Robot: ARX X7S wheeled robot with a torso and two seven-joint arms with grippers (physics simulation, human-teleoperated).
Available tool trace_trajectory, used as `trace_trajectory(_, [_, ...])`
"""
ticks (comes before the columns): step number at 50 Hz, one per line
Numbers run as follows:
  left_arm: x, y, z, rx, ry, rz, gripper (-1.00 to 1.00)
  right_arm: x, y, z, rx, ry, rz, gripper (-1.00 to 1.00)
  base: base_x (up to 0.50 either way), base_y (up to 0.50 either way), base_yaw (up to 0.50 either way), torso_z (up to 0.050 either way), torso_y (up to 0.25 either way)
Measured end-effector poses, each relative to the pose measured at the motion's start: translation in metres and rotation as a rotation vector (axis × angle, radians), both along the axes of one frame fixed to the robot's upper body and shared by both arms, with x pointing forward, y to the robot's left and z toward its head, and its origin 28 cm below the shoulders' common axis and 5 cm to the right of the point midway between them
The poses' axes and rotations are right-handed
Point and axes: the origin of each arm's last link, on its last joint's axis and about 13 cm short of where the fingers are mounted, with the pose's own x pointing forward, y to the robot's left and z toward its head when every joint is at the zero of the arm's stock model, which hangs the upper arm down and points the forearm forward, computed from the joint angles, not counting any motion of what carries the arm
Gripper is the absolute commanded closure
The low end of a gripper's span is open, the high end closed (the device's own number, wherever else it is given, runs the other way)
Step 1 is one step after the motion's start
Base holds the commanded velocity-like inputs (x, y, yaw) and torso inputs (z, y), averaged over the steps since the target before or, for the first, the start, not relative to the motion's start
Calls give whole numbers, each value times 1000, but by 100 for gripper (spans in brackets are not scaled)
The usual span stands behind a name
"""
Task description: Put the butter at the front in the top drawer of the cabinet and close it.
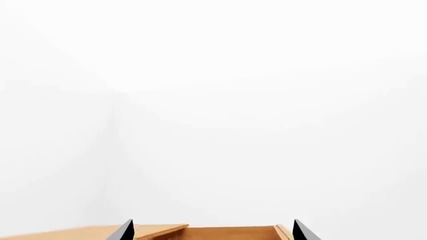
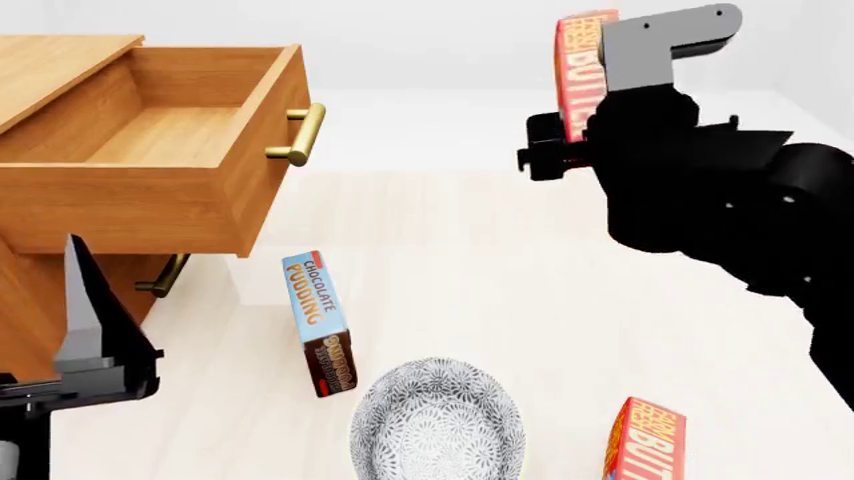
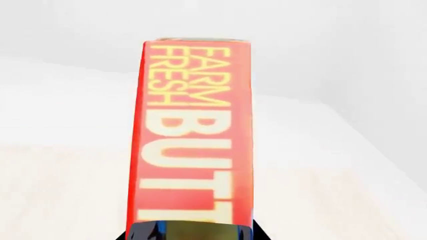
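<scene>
The top drawer [image 2: 160,150] is standing pulled wide open on the cabinet [image 2: 40,300], its wooden floor bare, so the opening looks done while the drop-in and the closing are both waiting. The right gripper [image 2: 567,130] is holding the butter [image 2: 582,75] aloft, well to the right of the drawer and about level with its handle, jaws clamped on the carton's lower end while the lettered red face is rising upright out beyond them. The left gripper [image 2: 83,290] is at the lower left, in front of the drawer's near side wall, fingers spread and gripping nothing. A second butter carton [image 2: 647,440] is sitting low and right of the drawer, untouched.
</scene>
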Motion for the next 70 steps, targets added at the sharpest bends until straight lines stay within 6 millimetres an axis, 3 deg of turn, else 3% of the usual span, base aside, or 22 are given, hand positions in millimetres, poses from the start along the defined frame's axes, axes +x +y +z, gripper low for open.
trace_trajectory(4, [0,-2,-4,20,24,-8,-100,-13,-2,8,-98,-70,57,100,0,0,0,0,0])
trace_trajectory(7, [3,-2,3,47,48,-18,-100,-22,-5,13,-190,-122,87,100,0,0,0,0,3])
trace_trajectory(24, [35,-2,107,402,111,-88,-100,-53,-29,26,-625,-340,84,100,0,0,0,0,1])
trace_trajectory(37, [56,-9,164,723,49,-30,-100,-67,-47,38,-775,-416,98,100,0,0,0,2,2])
trace_trajectory(44, [65,-14,179,820,27,-3,-100,-70,-52,40,-783,-403,125,100,0,0,0,0,0])
trace_trajectory(70, [89,-32,201,1087,-67,15,-100,-81,-66,51,-1136,-399,183,100,0,0,0,0,2])
